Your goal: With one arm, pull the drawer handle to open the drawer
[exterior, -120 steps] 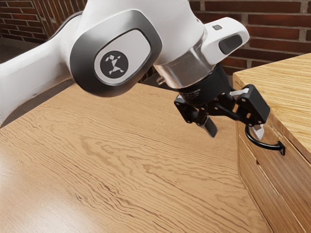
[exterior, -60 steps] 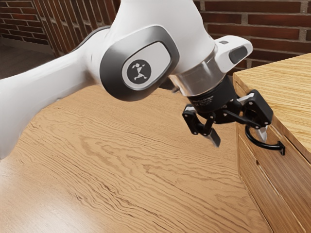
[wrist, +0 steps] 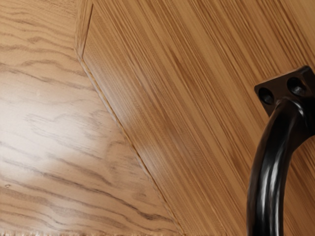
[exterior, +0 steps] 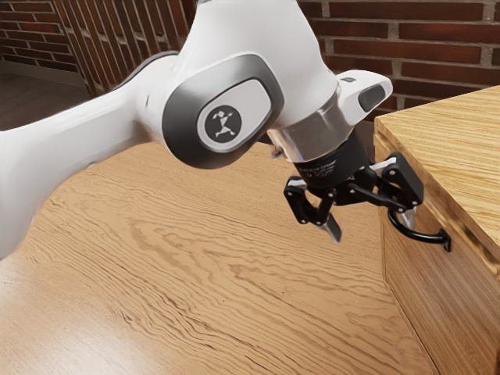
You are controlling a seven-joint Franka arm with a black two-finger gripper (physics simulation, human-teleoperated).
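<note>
Black curved drawer handle (exterior: 422,237) (glossy, two-screw plate) on wood-grain drawer front (wrist: 197,98), jaws spread, one seemingly hooked behind it

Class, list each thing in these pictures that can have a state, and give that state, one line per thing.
gripper, open, fingers wide apart, one finger reaching down inside the handle's bow.
handle, fixed to the drawer front, hooked by that one finger, not clamped.
drawer, at most barely open; no clear gap can be made out.
</note>
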